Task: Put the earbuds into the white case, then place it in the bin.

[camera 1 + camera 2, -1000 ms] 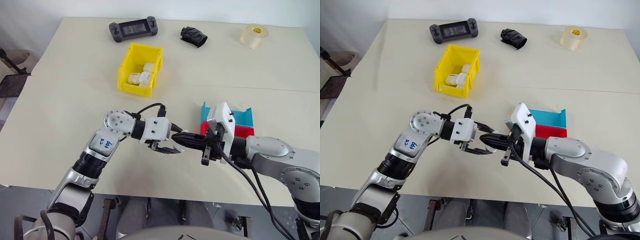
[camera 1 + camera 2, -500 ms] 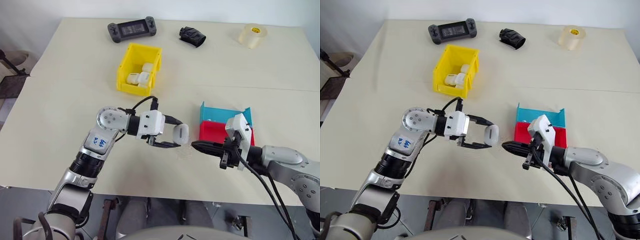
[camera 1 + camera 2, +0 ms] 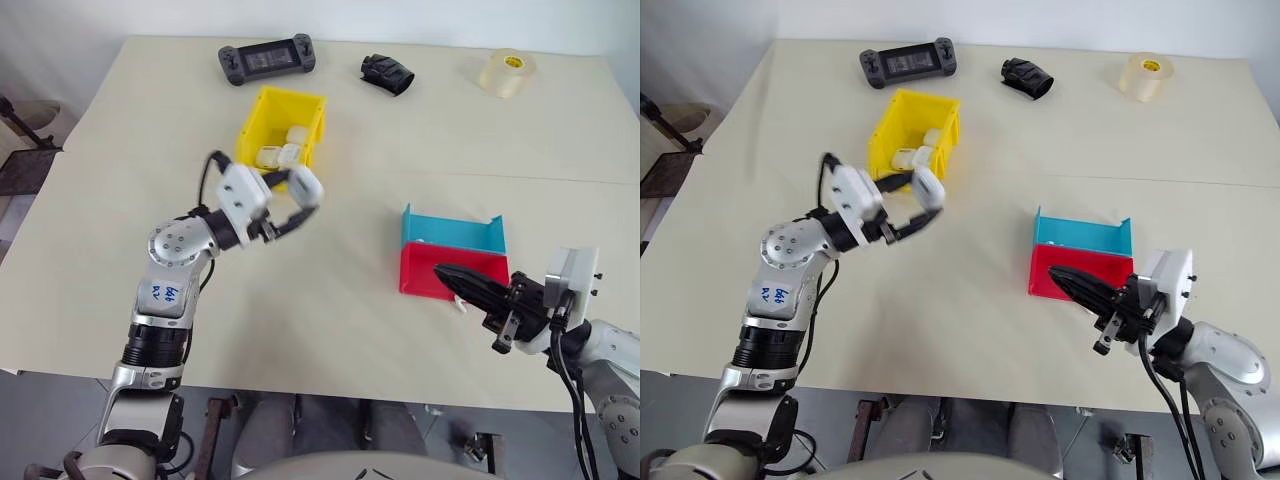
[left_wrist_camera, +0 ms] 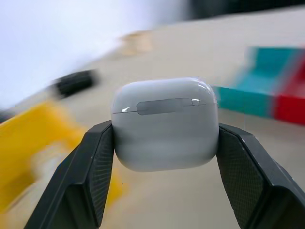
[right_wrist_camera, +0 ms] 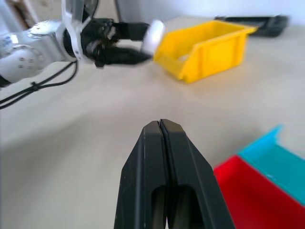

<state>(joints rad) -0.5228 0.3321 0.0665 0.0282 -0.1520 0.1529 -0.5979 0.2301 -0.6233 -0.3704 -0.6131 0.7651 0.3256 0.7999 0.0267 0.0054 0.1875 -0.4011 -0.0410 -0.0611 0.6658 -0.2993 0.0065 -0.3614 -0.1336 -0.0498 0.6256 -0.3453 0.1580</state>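
You had the left gripper (image 4: 164, 143) clamped across the white case (image 4: 164, 123), which was light, rigid and slippery, so flat-side contact suited it; the right gripper (image 5: 160, 125) jaws were closed empty.

We saw bare table (image 3: 330, 290) lying open between the bin (image 3: 256, 140) and the red tray (image 3: 425, 272). White cases (image 3: 280, 152) crowded the bin's floor. A controller (image 3: 267, 57) stood behind it.
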